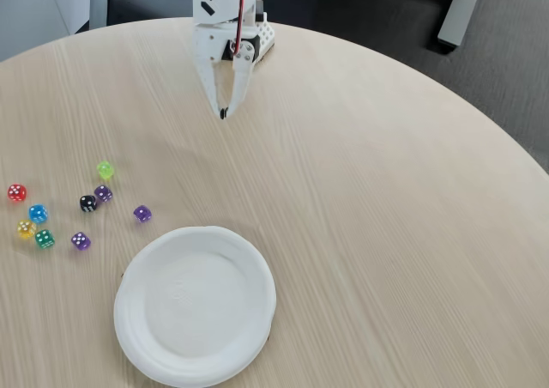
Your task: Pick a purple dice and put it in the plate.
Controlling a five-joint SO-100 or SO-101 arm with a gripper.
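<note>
Three purple dice lie on the wooden table left of centre in the fixed view: one [142, 214] nearest the plate, one [104, 193] beside a black die [88, 203], and one [81, 241] lower left. The white paper plate [137, 319] sits empty at the bottom centre. My white gripper [223, 112] hangs at the far middle of the table, tips down and together, shut on nothing, well away from the dice.
Other dice lie at the left: lime green [105, 170], red [16, 192], blue [38, 213], yellow [26, 228] and green [45, 239]. The round table's edge curves along the right and top.
</note>
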